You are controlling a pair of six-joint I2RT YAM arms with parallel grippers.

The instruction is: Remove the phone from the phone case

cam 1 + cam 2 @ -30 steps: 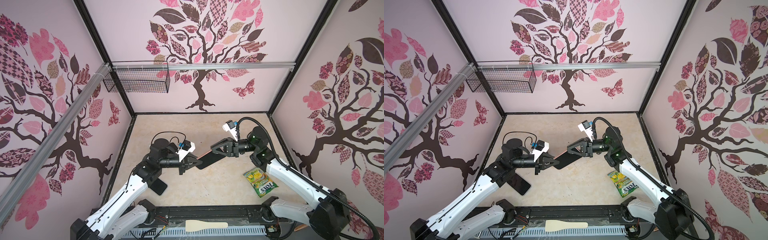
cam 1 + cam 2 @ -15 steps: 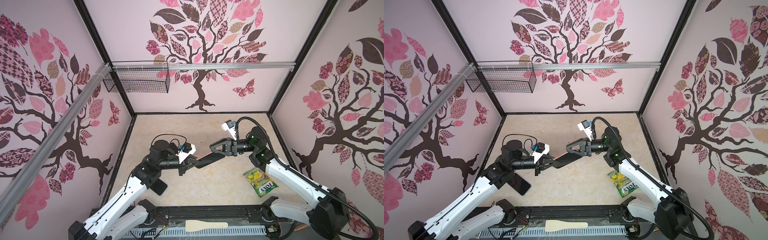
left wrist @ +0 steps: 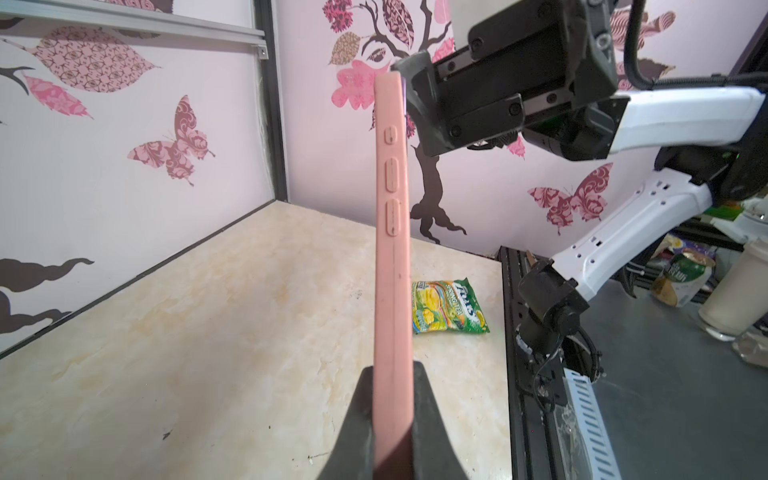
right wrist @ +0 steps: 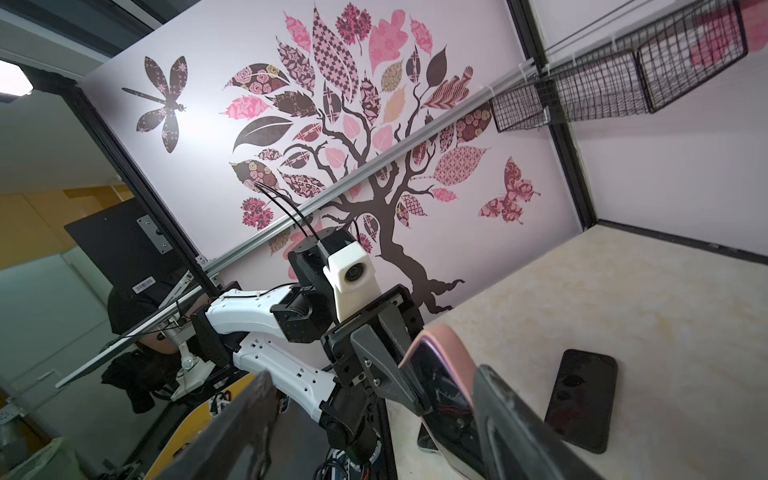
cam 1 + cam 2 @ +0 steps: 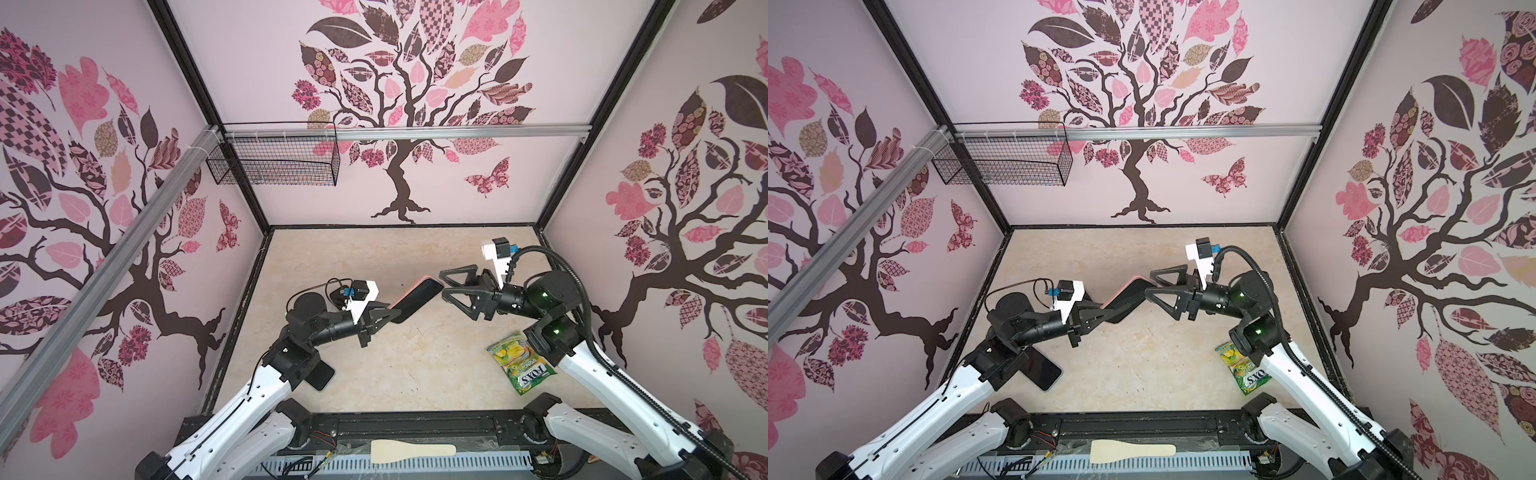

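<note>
A pink phone case (image 5: 405,301) (image 5: 1128,291) with the phone's dark glossy face (image 4: 436,386) in it hangs above the table, tilted. My left gripper (image 5: 384,318) (image 5: 1096,318) (image 3: 392,374) is shut on its near end, both fingers pressed flat on the case (image 3: 392,249). At the far end my right gripper (image 5: 444,284) (image 5: 1149,286) (image 4: 374,374) stands open. The case's pink back (image 4: 444,345) lies close beside one of its fingers (image 4: 507,415), and the other finger is well clear.
A second black phone (image 5: 320,374) (image 4: 582,399) lies flat on the table by the left arm's base. A green candy bag (image 5: 521,365) (image 3: 446,307) lies at the right. A wire basket (image 5: 274,160) hangs on the back wall. A wooden spatula (image 5: 411,451) rests on the front rail.
My right gripper has opened and let go of the case's far end. The left gripper stays shut on the case, which now sits a little higher.
</note>
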